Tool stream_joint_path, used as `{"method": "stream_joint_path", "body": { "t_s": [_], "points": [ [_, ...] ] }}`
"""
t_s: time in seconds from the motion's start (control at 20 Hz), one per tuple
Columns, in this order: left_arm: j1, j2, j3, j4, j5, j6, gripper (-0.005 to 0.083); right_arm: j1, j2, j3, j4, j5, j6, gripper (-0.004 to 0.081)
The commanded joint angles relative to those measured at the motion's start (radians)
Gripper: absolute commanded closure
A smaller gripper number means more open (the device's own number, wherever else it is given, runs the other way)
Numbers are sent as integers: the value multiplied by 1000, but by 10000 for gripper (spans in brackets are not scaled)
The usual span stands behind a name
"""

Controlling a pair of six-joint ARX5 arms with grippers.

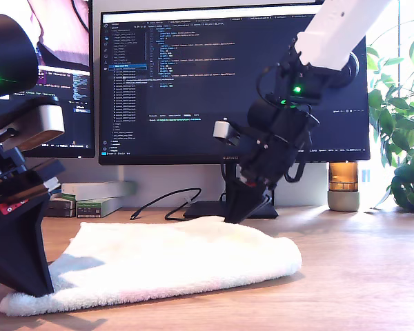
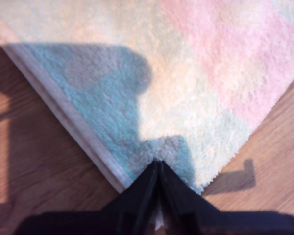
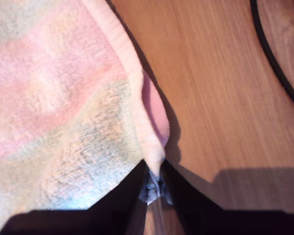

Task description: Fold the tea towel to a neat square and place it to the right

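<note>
Both my first gripper and my second gripper were pinched shut on tea towel corners, so uneven lifting could've skewed the fold.

The tea towel is fluffy, matt terry cloth with a smoother woven edge band. The desk is smooth, lightly sheened wood. My first gripper looks matt black plastic.

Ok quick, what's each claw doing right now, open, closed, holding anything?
My first gripper: closed on a corner of the towel.
My second gripper: closed on the towel's edge at another corner.
</note>
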Motion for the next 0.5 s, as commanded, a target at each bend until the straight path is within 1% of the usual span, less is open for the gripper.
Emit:
{"method": "stream_joint_path", "body": {
  "t_s": [0.0,0.1,0.2,0.35,0.4,0.45],
  "points": [
    [2,79,-105,-59,-19,9,795,11,13,40,-37,27,5,777],
    [2,79,-105,-60,-19,9,795,15,13,63,-68,72,4,777],
    [2,79,-105,-60,-19,9,795,17,13,72,-77,99,5,776],
    [2,79,-105,-60,-18,8,795,18,13,73,-54,134,5,762],
    [2,79,-105,-60,-18,8,795,20,13,73,-45,152,4,743],
    [2,79,-105,-60,-18,8,795,22,13,73,-34,182,5,694]
  ]
}}
